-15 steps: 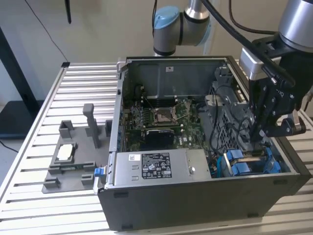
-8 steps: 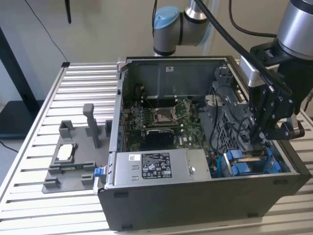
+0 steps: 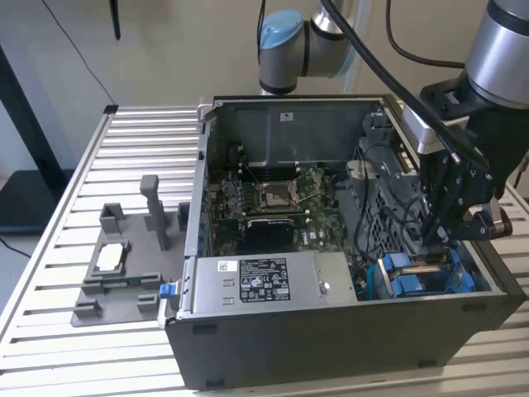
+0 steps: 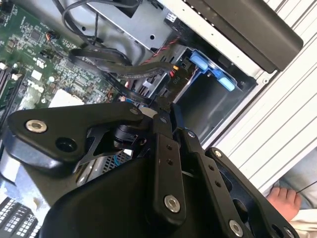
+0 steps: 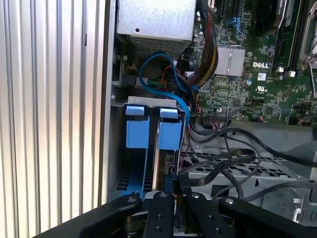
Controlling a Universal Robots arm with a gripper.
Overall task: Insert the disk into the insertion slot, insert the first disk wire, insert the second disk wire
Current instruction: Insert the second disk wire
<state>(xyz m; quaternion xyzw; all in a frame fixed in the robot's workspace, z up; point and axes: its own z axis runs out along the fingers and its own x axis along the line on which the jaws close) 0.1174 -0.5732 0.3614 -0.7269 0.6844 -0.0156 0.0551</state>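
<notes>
The disk in its blue carrier [image 5: 170,134] stands in the insertion slot of the drive bay [image 5: 119,101], beside a second blue carrier [image 5: 137,133]. In the exterior view both carriers [image 3: 405,279] sit in the open computer case's near corner, on that view's right. My gripper [image 3: 450,238] hangs just above them inside the case. In both wrist views its black fingers [image 5: 163,201] are closed on a black disk wire connector [image 5: 172,181], held right at the disk's rear edge. The fingertips [image 4: 159,113] meet just short of another black plug [image 4: 176,74] and the blue carrier [image 4: 212,69].
A silver labelled power-supply box [image 3: 264,281] lies along the case's front wall. The green motherboard [image 3: 273,198] fills the case floor. Loose black cables [image 5: 223,163] and a blue cable [image 5: 158,74] crowd the bay. A grey fixture [image 3: 116,273] sits on the slatted table.
</notes>
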